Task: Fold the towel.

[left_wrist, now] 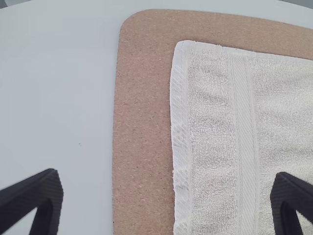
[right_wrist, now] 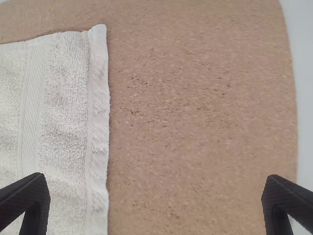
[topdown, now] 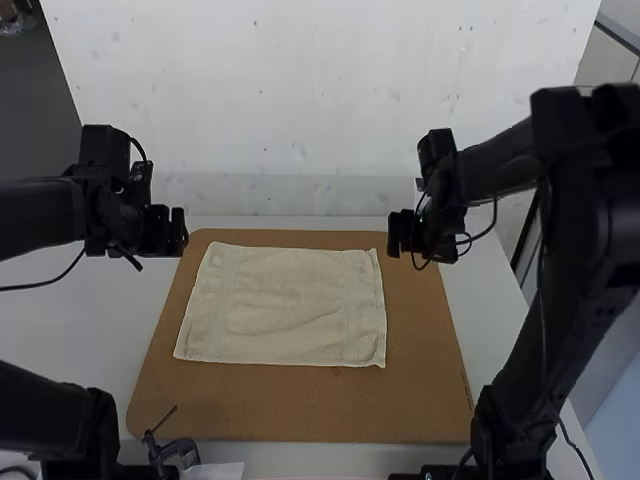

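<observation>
The cream towel (topdown: 285, 305) lies spread, with slight wrinkles, on a brown board. My left gripper (topdown: 180, 232) is above the board's far left corner, just left of the towel; my right gripper (topdown: 397, 233) is above the board's far right part, just right of the towel. In the left wrist view, the left gripper (left_wrist: 168, 200) is open, its fingers wide apart, over the board and one side of the towel (left_wrist: 215, 137). In the right wrist view, the right gripper (right_wrist: 156, 203) is also open, with the towel's (right_wrist: 68, 107) edge between its fingers' span. Neither touches the cloth.
The brown board (topdown: 300, 405) rests on a white table (topdown: 60, 330). A small dark device (topdown: 175, 452) stands by the board's near left corner. The right arm's links rise along the right side, and a white wall stands behind the table.
</observation>
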Available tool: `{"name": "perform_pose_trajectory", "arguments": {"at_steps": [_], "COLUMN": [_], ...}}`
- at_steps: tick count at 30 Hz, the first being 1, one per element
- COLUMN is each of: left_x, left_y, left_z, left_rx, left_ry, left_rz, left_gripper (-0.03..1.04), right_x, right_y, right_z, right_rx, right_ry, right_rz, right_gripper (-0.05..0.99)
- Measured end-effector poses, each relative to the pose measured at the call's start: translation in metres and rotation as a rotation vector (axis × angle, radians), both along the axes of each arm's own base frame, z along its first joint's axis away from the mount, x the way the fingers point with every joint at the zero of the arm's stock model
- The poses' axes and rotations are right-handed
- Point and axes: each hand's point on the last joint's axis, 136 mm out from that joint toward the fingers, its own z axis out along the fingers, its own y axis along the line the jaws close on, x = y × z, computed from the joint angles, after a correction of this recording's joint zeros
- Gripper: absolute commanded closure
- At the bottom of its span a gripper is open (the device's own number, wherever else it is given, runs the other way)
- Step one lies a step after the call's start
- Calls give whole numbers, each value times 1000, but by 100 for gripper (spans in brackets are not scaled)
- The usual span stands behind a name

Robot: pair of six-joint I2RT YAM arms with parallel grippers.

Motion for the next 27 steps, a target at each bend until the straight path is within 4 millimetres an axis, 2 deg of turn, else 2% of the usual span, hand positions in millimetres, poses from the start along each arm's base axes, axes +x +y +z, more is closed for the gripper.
{"name": "perform_pose_trajectory", "arguments": {"at_steps": [4,11,17,20,22,23,27], "left_x": [3,4,3,4,7,7,8], "left_y": [1,0,0,0,0,0,4], "left_z": [2,2,2,-1,-4,-6,-14], "left_rx": [5,9,7,7,7,6,7], "left_ry": [-9,-13,-9,-1,10,14,41], "left_rz": [-4,-9,-12,-11,-11,-11,-2], "left_gripper": [7,7,7,7,7,7,7], "right_x": [21,59,71,75,76,75,74], "right_y": [18,35,43,51,56,58,70], "right_z": [-18,-47,-83,-83,-85,-84,-86], "right_rx": [-41,-82,-141,-156,-163,-168,-168], "right_ry": [37,119,189,199,206,214,250], "right_rz": [33,25,5,3,-1,-5,-6], "right_gripper": [-1,0,0,3,12,21,65]}}
